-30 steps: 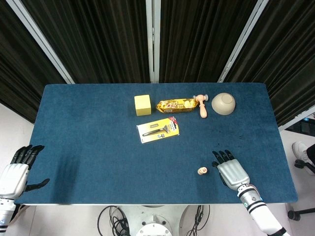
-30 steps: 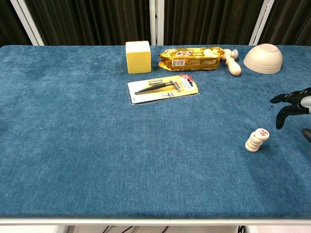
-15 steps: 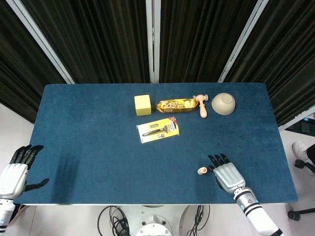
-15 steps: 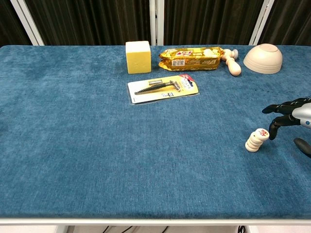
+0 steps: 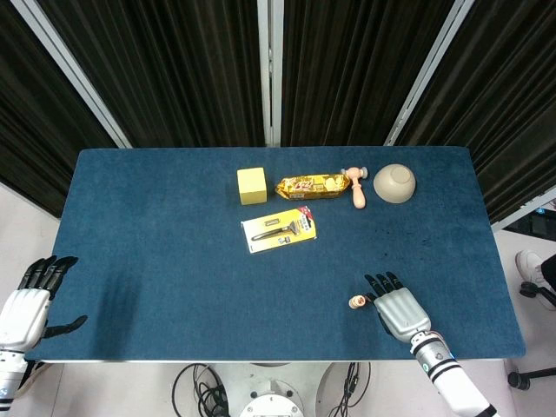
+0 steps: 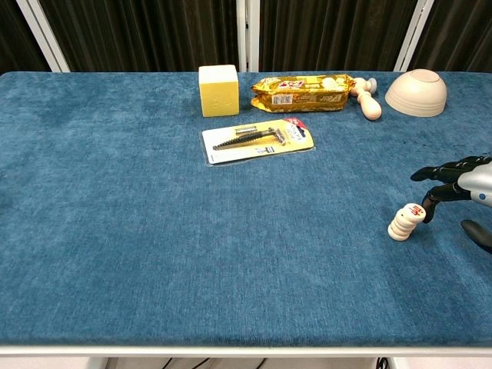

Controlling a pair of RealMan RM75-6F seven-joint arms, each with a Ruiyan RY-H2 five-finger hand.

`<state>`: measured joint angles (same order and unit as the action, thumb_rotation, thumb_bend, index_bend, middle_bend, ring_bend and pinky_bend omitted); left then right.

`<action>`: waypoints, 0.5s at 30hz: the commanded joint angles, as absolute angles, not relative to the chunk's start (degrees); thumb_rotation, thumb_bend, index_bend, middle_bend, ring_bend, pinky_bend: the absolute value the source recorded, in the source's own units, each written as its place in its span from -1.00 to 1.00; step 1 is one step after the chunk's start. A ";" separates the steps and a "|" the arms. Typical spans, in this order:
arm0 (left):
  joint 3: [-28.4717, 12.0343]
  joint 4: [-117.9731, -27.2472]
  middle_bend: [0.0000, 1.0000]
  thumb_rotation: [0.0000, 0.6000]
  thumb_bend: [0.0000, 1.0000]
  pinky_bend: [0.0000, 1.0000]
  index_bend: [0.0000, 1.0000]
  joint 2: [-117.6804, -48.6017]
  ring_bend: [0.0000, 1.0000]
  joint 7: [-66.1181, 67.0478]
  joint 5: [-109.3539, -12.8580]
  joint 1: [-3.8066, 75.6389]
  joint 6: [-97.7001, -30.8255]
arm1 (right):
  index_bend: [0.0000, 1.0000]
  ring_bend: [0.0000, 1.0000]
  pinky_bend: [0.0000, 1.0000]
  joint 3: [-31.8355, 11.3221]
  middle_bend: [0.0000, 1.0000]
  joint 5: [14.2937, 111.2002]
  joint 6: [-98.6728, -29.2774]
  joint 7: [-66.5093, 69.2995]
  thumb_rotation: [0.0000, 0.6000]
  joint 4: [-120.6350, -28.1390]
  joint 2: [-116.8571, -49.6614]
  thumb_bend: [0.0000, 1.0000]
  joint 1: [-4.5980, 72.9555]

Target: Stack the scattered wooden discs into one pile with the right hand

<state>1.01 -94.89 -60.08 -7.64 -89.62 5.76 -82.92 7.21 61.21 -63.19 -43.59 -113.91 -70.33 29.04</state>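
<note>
On the blue cloth table (image 6: 138,231) before black curtains (image 5: 174,69), an upturned bowl (image 6: 416,92) sits far from the right hand (image 5: 399,306), spread empty beside the disc pile (image 6: 405,222).

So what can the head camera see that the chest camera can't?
Only the head view shows the left hand, open beside the table's near left corner, and the floor around the table. Only the chest view shows from the side that the wooden discs form a leaning pile. Both show the right hand open next to the pile, the bowl and the yellow block.
</note>
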 commanded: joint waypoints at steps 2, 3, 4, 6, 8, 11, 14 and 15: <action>0.99 -94.82 -0.85 1.00 -0.75 -1.00 -0.78 -60.09 -1.00 -7.74 -89.59 5.76 -82.91 | -0.38 -1.00 -1.00 7.14 -1.00 61.13 -63.19 -43.84 1.00 -114.00 -70.42 0.32 29.14; 0.99 -94.81 -0.86 1.00 -0.75 -1.00 -0.78 -60.09 -1.00 -7.76 -89.59 5.76 -82.92 | -0.38 -1.00 -1.00 7.12 -1.00 61.09 -63.16 -43.99 1.00 -114.04 -70.46 0.32 29.19; 0.98 -94.80 -0.87 1.00 -0.75 -1.00 -0.78 -60.09 -1.00 -7.78 -89.59 5.76 -82.93 | -0.39 -1.00 -1.00 7.12 -1.00 61.03 -63.13 -44.12 1.00 -114.09 -70.48 0.32 29.24; 1.00 -94.82 -0.87 1.00 -0.75 -1.00 -0.78 -60.06 -1.00 -7.79 -89.62 5.74 -82.95 | -0.38 -1.00 -1.00 7.05 -1.00 60.90 -63.11 -44.32 1.00 -114.16 -70.55 0.32 29.34; 1.01 -94.84 -0.87 1.00 -0.75 -1.00 -0.78 -60.03 -1.00 -7.83 -89.61 5.72 -82.97 | -0.38 -1.00 -1.00 6.94 -1.00 60.73 -63.12 -44.33 1.00 -114.22 -70.64 0.32 29.39; 1.00 -94.86 -0.87 1.00 -0.75 -1.00 -0.78 -60.00 -1.00 -7.87 -89.60 5.71 -82.99 | -0.39 -1.00 -1.00 6.90 -1.00 60.58 -63.09 -44.29 1.00 -114.18 -70.75 0.32 29.42; 1.00 -94.86 -0.87 1.00 -0.75 -1.00 -0.78 -59.98 -1.00 -7.85 -89.59 5.72 -82.96 | -0.39 -1.00 -1.00 7.01 -1.00 60.43 -63.14 -44.47 1.00 -114.12 -70.71 0.32 29.41; 1.00 -94.86 -0.87 1.00 -0.75 -1.00 -0.78 -59.98 -1.00 -7.85 -89.58 5.72 -82.96 | -0.38 -1.00 -1.00 7.05 -1.00 60.47 -63.29 -44.53 1.00 -114.20 -70.56 0.32 29.37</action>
